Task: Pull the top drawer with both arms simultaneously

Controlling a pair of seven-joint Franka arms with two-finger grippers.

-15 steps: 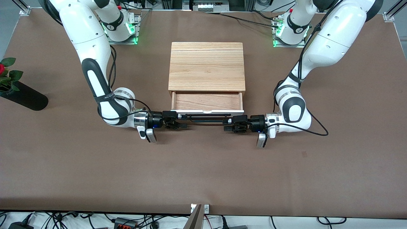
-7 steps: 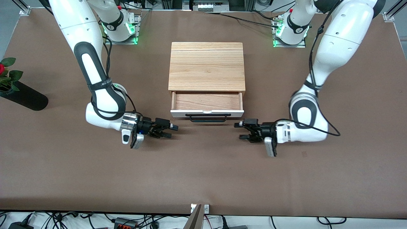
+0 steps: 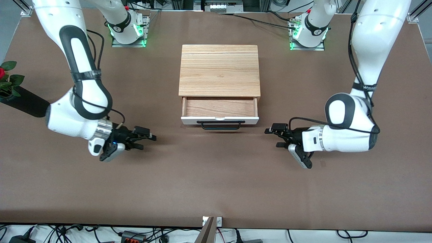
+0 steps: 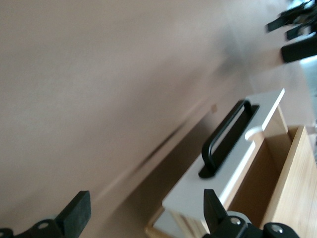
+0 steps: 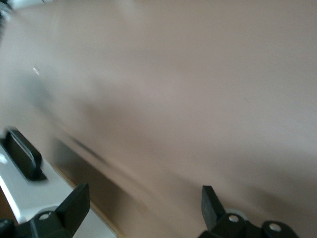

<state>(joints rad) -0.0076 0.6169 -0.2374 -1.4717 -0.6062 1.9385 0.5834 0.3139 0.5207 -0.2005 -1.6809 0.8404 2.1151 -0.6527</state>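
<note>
Drawer [image 3: 220, 109] sits part-open mid-desk, handle [image 3: 221, 125] running between the arms' ends; left gripper [image 3: 275, 136] and right gripper [image 3: 146, 141], both open and empty, flank it with the left one nearer, clear of the handle.

Top drawer [image 3: 220, 107]: grained light wood tray, smooth white front, black bar handle [image 3: 221, 125]. Table [image 3: 216, 182]: matt brown.

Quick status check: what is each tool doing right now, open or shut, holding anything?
Left tool: open, holding nothing, over the table off the top drawer's handle.
Right tool: open, holding nothing, over the table clear of the drawer.
</note>
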